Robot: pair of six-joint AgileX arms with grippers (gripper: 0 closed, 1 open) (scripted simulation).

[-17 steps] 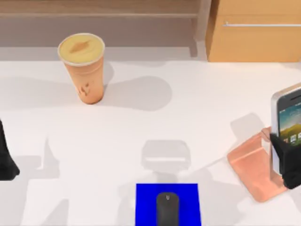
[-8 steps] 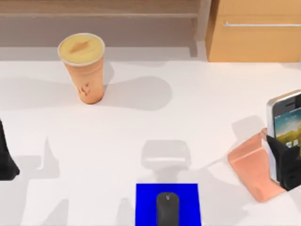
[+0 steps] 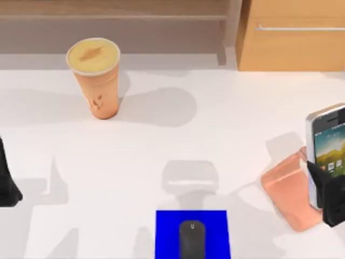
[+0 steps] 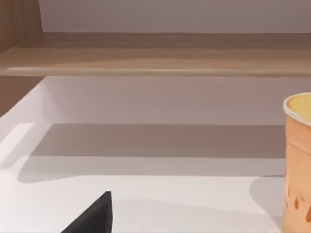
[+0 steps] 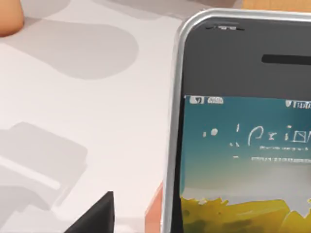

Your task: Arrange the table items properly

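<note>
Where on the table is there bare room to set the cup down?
Bare table runs between the cup and the stand, above the blue mat. It is crowded at the right edge, where the right gripper has let go of the smartphone.

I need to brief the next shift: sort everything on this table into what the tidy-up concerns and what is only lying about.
Part of the job:
- smartphone, resting on the stand
- mouse, on the mat
- orange cup, upright at the far left

Just there:
- rose-gold stand
- blue mat
- wooden cabinet
- left claw, parked at the left edge
</note>
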